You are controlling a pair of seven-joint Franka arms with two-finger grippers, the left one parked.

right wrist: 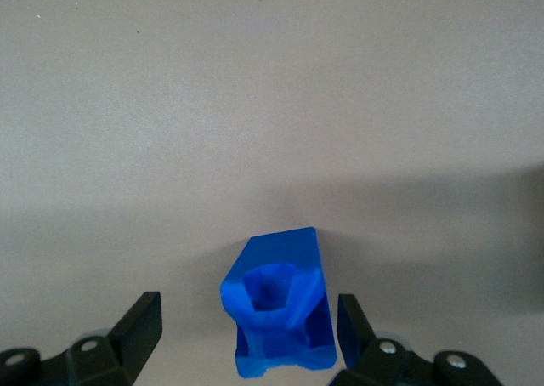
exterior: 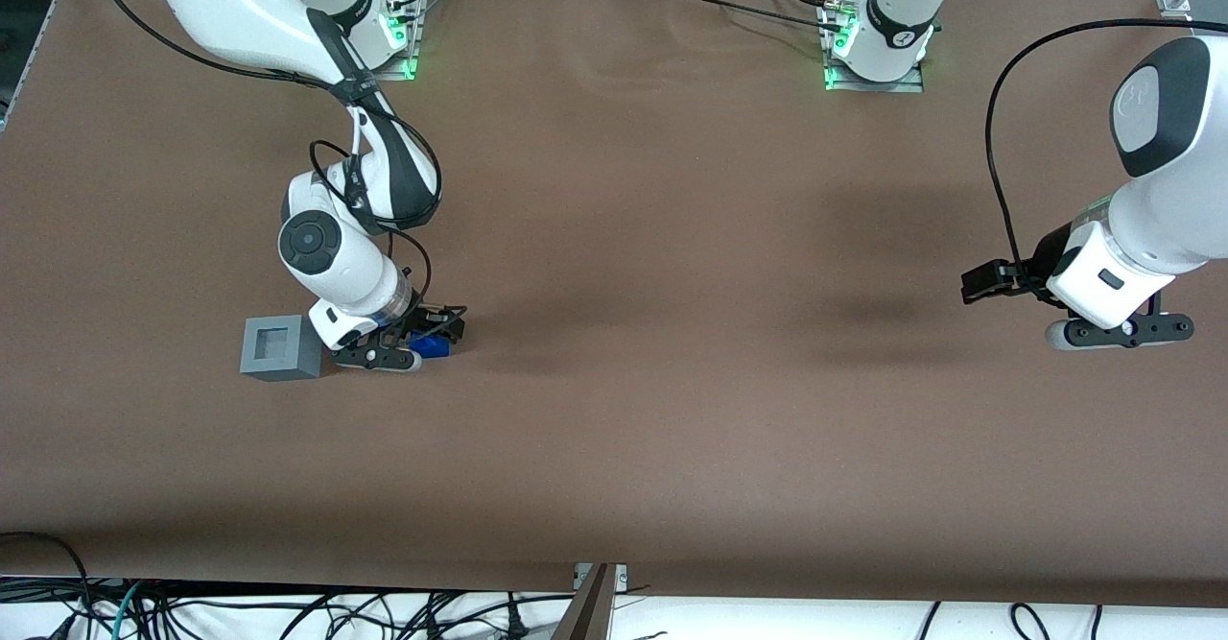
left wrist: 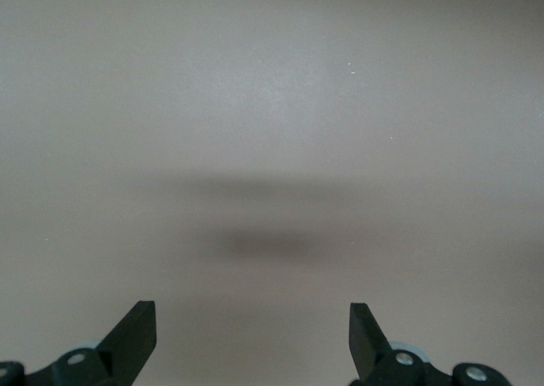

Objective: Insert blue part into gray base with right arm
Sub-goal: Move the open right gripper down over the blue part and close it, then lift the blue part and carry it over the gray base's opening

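The right arm's end effector [right wrist: 246, 335] is lowered to the brown worktop [exterior: 672, 333] with fingers spread around the blue part [right wrist: 279, 314], which lies just beside the gray base [exterior: 280, 348].

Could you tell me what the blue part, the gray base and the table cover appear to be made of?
Blue part: probably molded or printed plastic, evenly colored, with a soft sheen on crisp facets; it sits between the open tool's fingers. Gray base: likely matte plastic, uniformly pale with sharp edges and a square recess. Table cover: looks like brown paper or cloth, matte and faintly rippled; I cannot tell which.
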